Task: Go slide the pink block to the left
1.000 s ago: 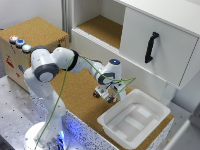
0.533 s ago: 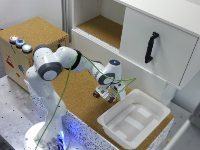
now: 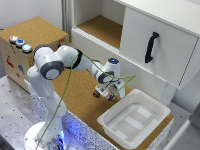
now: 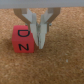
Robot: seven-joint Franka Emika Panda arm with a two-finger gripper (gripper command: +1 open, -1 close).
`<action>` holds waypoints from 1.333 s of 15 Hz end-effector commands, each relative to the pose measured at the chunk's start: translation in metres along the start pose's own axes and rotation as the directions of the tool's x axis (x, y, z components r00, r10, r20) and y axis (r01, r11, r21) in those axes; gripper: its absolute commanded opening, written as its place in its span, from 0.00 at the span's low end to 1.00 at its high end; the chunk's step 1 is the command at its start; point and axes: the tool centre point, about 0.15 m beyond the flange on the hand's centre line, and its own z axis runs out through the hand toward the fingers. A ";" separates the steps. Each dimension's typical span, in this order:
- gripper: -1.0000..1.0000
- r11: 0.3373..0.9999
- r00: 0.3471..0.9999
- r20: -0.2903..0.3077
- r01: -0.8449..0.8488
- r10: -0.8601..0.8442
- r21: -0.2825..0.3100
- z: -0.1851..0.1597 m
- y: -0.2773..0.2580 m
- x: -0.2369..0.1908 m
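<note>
The pink block (image 4: 22,39) is a cube with dark letters on its faces, and it rests on the cork tabletop (image 4: 55,65). My gripper (image 4: 40,44) stands right beside it, with the fingertips a little above the tabletop. The jaws are drawn together with nothing between them. In the exterior view the gripper (image 3: 107,94) is low over the cork surface, just to the exterior view's left of the white tray. There the block is mostly hidden by the hand.
A white tray (image 3: 150,107) sits at the table's corner close to the gripper. A white cabinet with a black handle (image 3: 151,47) and an open shelf (image 3: 100,27) stand behind. A wooden box with buttons (image 3: 20,42) is at the exterior view's left.
The gripper stays low at about the same spot by the tray. The arm's pose has shifted only slightly.
</note>
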 end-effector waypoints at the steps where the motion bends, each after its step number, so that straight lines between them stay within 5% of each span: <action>1: 0.00 0.999 0.999 0.030 0.036 -0.037 0.017 0.006 -0.036 0.021; 20: 0.00 0.981 0.987 0.012 0.161 -0.163 0.105 -0.003 -0.165 0.037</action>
